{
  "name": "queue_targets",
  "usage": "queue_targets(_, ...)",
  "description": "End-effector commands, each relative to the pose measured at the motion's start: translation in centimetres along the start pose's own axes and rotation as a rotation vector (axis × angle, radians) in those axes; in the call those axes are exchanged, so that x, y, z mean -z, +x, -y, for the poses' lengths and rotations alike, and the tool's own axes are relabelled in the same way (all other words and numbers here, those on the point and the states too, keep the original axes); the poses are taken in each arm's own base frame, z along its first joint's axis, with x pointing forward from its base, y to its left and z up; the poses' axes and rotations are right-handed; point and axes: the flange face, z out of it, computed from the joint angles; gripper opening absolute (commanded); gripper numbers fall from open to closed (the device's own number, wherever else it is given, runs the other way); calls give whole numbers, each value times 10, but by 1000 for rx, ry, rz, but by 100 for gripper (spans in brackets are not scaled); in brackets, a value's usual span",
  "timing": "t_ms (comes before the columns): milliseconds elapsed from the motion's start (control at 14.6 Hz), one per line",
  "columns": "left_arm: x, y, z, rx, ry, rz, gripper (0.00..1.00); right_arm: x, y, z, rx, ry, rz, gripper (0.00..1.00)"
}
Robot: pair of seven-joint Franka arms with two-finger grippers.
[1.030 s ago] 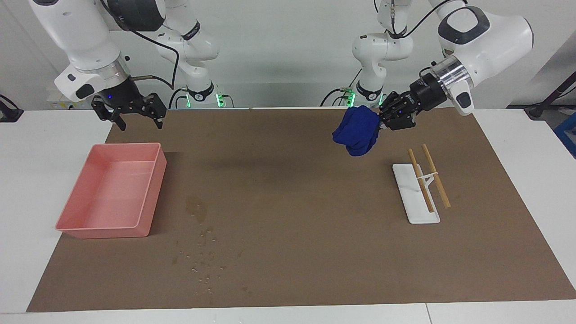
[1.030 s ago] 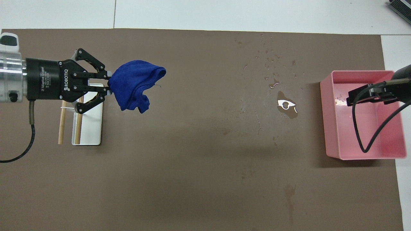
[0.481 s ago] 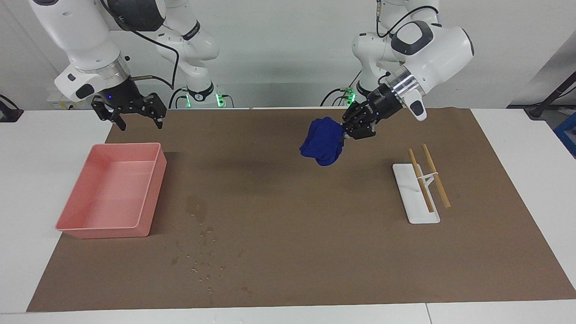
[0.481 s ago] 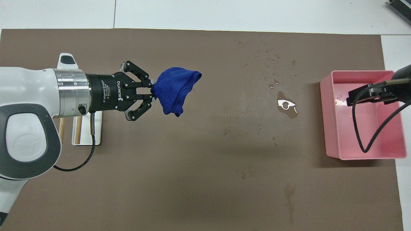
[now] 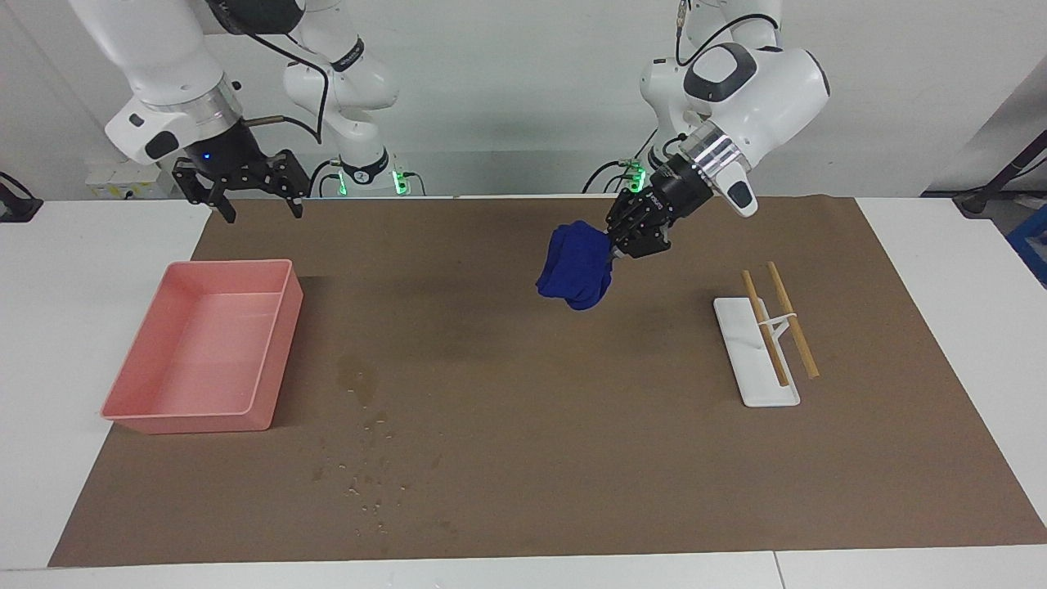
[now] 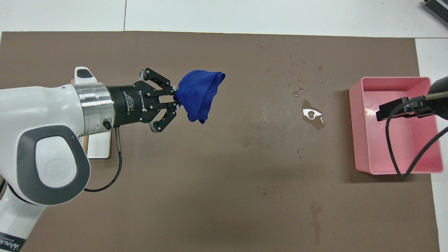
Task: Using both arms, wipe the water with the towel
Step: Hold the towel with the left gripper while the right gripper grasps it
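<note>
Left gripper [image 5: 615, 243] fingers pinch towel [image 5: 575, 265] corner, hung clear of mat for carry toward water [image 5: 357, 378]; right gripper [image 5: 242, 196] fingers wide, waits over mat edge by tray [image 5: 276, 352]

two white robot arms with rounded shells and dark grey joint panels. each wrist ends in a silver metal ring, then a black gripper of linked, screw-studded fingers [image 6: 164, 91] — white lettering on one body. black cables trail alongside.

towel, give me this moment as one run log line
left pincer: shut on towel, airborne | right pincer: open, waiting | water: unwiped
</note>
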Motion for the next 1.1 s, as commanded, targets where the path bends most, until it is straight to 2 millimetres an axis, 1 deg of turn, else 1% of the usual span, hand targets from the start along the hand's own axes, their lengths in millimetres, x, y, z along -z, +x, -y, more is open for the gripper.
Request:
queue_targets(0,11,-2,6,25,-28,16,0,-14,4,39,33,77,-91,100)
queue_targets(69,12,-2,7,25,-26,16,0,-24,6,53,-33,93,-94,100)
queue_targets(137,11,-2,7,24,-26,17,0,-34,7,73,-135,145,-91,100)
queue_targets(206,11,-2,7,24,-25,17,0,-45,10,89,-244,215,-84,100)
queue_targets(343,10,-1,7,26,-24,15,0,-60,13,122,-423,325,-71,100)
queue_targets(481,10,1,8,29,-25,12,0,-63,20,154,-672,478,-22,100)
queue_targets(549,8,1,10,28,-22,11,0,-62,24,166,-787,549,-5,100)
queue_targets(618,10,1,10,27,-27,11,0,-64,29,175,-860,601,5,100)
queue_targets(686,6,0,13,25,-26,10,0,-64,34,184,-909,655,1,100)
queue_targets(824,-7,-15,24,21,-36,13,0,-63,40,203,-1059,770,15,100)
queue_targets(892,-14,-25,29,26,-48,17,0,-67,43,213,-1141,814,36,100)
queue_targets(961,-18,-30,31,31,-62,19,0,-66,44,222,-1196,857,50,100)
queue_targets(1030,-20,-35,34,34,-66,22,0,-70,42,234,-1199,868,53,100)
